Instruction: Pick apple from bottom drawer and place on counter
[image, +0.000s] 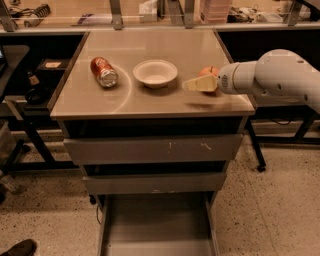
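The apple (209, 71) is red with a yellowish patch and sits on the right side of the counter (150, 102). The gripper reaches in from the right on a white arm and is open by the apple; its near finger hides the apple's lower half. A faint shadow lies on the counter just below that finger, which is slightly above the surface. The bottom drawer (155, 227) is pulled out at the foot of the cabinet and its tray shows nothing inside.
A white bowl (155, 73) stands mid-counter, left of the gripper. A red soda can (103, 71) lies on its side further left. The two upper drawers (150, 149) are shut. Dark tables and clutter flank the cabinet; speckled floor surrounds it.
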